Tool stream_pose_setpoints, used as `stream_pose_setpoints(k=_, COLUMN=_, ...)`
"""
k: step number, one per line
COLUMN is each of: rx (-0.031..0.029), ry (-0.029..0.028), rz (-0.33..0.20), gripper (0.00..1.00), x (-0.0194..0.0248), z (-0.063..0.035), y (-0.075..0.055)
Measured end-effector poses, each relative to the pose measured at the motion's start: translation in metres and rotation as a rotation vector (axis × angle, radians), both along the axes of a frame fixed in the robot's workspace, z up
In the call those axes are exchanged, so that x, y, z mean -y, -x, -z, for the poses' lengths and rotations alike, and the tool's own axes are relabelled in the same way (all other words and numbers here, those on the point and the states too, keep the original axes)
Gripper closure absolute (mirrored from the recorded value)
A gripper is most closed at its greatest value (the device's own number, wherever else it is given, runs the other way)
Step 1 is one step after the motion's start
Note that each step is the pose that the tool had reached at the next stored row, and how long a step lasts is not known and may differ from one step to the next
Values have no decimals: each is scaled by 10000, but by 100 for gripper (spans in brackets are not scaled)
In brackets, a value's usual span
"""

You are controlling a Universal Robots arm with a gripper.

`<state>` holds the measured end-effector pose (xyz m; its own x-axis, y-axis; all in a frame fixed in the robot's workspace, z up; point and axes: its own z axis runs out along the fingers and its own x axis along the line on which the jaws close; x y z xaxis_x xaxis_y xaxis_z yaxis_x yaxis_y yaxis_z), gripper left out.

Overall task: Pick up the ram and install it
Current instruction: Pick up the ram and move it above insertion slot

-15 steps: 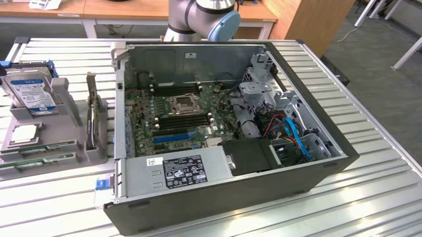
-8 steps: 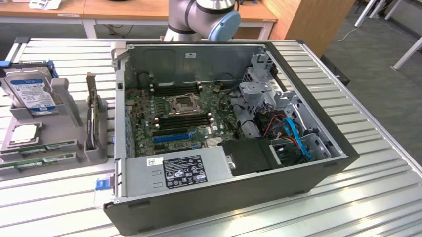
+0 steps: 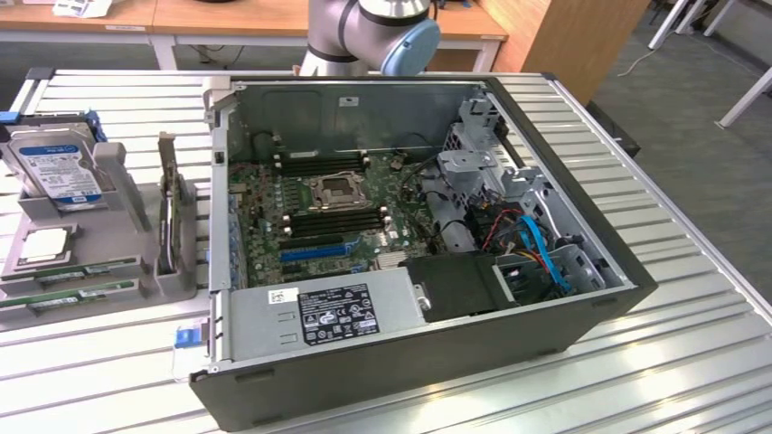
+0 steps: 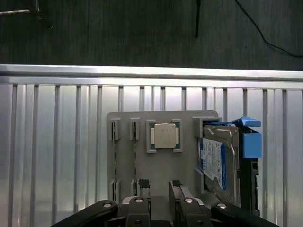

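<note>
Reaching for the ram (image 3: 87, 268) looks like the step in hand. Two thin green sticks stand on edge, just beside each other, in the narrow slots of the gray holder (image 3: 169, 280). They sit at the end of it away from the hard drive (image 3: 54, 167), with a loose processor (image 3: 42, 245) between drive and sticks. Neither stick is lifted out, and the holder rests on the slatted table (image 3: 675, 362) beside the open computer case (image 3: 422, 362). The black memory slots (image 3: 338, 220) on the motherboard lie inside that case, well apart from the holder. The gripper (image 4: 159, 185) hangs over the holder with its fingers spread and nothing between them. In the wrist view the gap falls over bare gray plate near the inner stick rather than over a stick. To do this well, the gap should probably be centred on one stick alone, so that the neighbouring stick stays outside the fingers. The pads should meet the two flat faces near the middle of the stick's length. The fingers' closing line appears to run across the sticks' thickness, which suits such a grip. A straight pull along the slot would likely keep the board from binding. As for pose, the arm (image 3: 368, 27) shows its thick grey and blue joints behind the far wall of the case. The wrist points straight down at the table, squarely over the holder. I judge it to be well above the holder, touching nothing.
</note>
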<state>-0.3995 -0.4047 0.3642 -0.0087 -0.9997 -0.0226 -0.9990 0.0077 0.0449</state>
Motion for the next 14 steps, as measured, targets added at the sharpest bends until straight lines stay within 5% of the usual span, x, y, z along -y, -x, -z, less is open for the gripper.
stream_pose_setpoints(k=14, rx=1, ry=0, rz=-1, gripper=71, x=67, z=0, y=0)
